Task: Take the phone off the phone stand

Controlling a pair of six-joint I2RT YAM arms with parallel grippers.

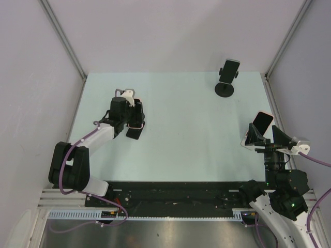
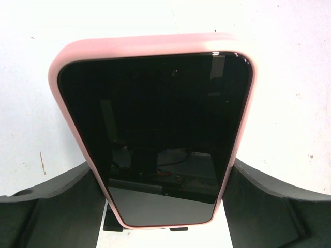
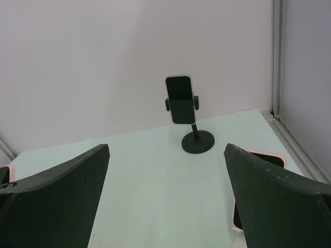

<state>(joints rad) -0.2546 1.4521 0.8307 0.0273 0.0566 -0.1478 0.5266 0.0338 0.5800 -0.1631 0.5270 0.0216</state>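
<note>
My right gripper is nearest, low on the right side of the pale table, fingers spread wide and holding nothing. A second pink-cased phone stands tilted just beside its outer finger. Further out on the left, my left gripper grips a pink-cased phone, a finger against each long edge, dark screen facing my wrist camera. A dark object lies just under it; I cannot tell what it is. Farthest, near the back right corner, a third phone sits upright, clamped in a black stand with a round base.
</note>
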